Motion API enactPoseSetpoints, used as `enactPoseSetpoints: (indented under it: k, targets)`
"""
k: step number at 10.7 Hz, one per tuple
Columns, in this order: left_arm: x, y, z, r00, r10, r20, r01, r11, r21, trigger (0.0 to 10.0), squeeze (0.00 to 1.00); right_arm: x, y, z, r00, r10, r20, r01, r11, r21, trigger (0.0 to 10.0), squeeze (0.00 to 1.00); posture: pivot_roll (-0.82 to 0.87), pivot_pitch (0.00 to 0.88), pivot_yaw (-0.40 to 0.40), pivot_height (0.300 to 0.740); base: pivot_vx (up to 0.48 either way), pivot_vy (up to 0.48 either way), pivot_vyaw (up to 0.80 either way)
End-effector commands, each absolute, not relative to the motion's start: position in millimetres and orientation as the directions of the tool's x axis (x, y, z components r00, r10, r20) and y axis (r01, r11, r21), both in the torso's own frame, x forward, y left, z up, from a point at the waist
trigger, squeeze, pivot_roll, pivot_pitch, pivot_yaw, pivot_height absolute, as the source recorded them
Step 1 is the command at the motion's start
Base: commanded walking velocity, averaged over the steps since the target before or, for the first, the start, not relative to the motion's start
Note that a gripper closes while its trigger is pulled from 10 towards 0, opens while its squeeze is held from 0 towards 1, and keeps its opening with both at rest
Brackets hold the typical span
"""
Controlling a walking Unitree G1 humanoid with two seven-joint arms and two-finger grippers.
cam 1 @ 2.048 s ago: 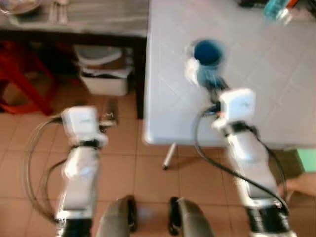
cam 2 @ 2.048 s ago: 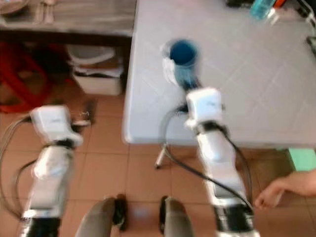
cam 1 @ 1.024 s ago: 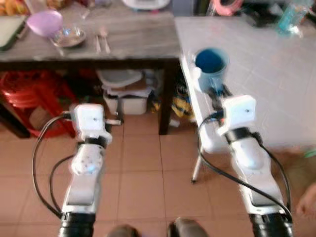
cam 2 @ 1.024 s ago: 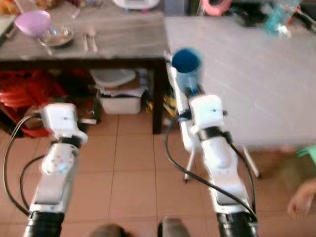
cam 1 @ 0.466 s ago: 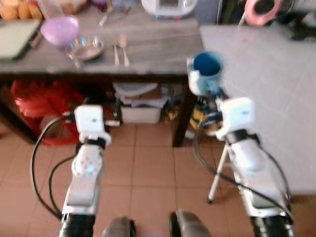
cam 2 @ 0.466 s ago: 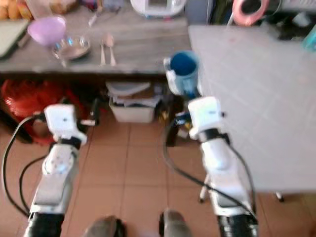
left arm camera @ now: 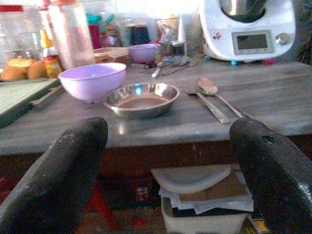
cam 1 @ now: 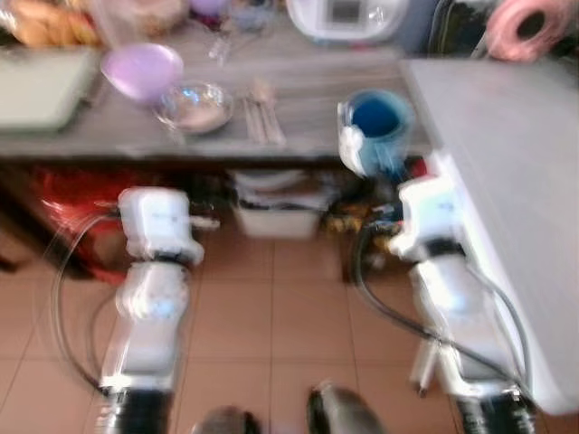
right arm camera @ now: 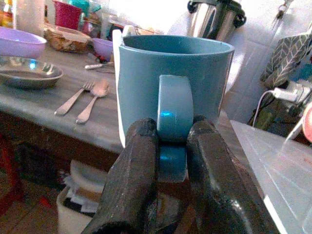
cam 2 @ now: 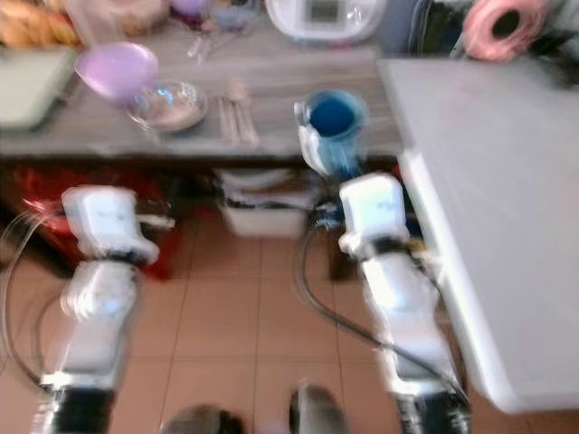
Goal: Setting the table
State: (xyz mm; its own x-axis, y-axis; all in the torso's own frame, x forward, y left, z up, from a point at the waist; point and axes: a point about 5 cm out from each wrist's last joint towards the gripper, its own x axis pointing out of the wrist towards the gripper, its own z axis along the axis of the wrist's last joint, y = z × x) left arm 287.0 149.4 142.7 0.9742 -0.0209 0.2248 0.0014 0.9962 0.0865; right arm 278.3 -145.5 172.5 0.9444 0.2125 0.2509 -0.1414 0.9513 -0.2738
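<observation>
Right wrist view: the right gripper (right arm camera: 171, 161) is clamped on the handle of the blue mug (right arm camera: 173, 83), one finger (right arm camera: 134, 170) on each side of the handle loop. Gripping the handle keeps the mug upright with its mouth level — a sensible hold for carrying while walking. In the head views the mug (cam 2: 332, 127) is held up in the air in front of the wooden counter (cam 2: 271, 117), near its right end and beside the white table (cam 2: 488, 208); it rests on neither surface.

The left gripper (left arm camera: 165, 161) is spread wide and carries nothing. It is aimed at the counter edge, where a steel bowl (left arm camera: 141, 99), a purple bowl (left arm camera: 91, 80) and a fork and spoon (left arm camera: 212, 97) lie — probably the next items to fetch, so an empty, ready gripper fits. A white appliance (left arm camera: 251, 29) stands at the back.

Changes from earlier frames:
- Two seconds ago the head camera looked down on the white table, with the mug held over it; now the counter lies ahead and the table runs along the right side. The whole picture has shifted, so the camera turned with the robot — the furniture did not move.
- The grip on the mug is unchanged.
- A person's hand at lower right in the earlier frames is no longer in frame.
</observation>
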Motion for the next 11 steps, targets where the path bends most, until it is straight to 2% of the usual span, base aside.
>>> enactPoseSetpoints:
  k: [1,4,8,11]
  targets:
    - [285.2,156.8,145.1,0.972,-0.004,0.236,-0.021,0.994,0.104,10.0,0.0,276.9,-139.5,182.4,0.925,0.236,0.296,-0.149,0.946,-0.289,10.0,0.0,-0.05,0.167,-0.012,0.74,0.48,0.0,0.0]
    - [286.5,153.1,151.7,0.966,-0.015,0.257,-0.006,0.997,0.083,10.0,0.0,279.4,-140.3,184.0,0.926,0.226,0.303,-0.137,0.948,-0.288,10.0,0.0,-0.06,0.17,-0.007,0.74,0.48,0.0,0.69]
    - [284.9,147.7,155.0,0.961,-0.042,0.274,0.021,0.997,0.08,10.0,0.0,281.1,-138.9,184.5,0.927,0.213,0.308,-0.129,0.954,-0.271,10.0,0.0,-0.05,0.167,-0.002,0.74,0.48,0.0,0.0]
    - [277.7,147.1,160.7,0.956,-0.034,0.29,0.009,0.996,0.089,10.0,0.0,285.7,-141.3,189.7,0.922,0.215,0.323,-0.121,0.95,-0.288,10.0,0.0,-0.05,0.174,-0.008,0.74,0.087,0.0,0.0]
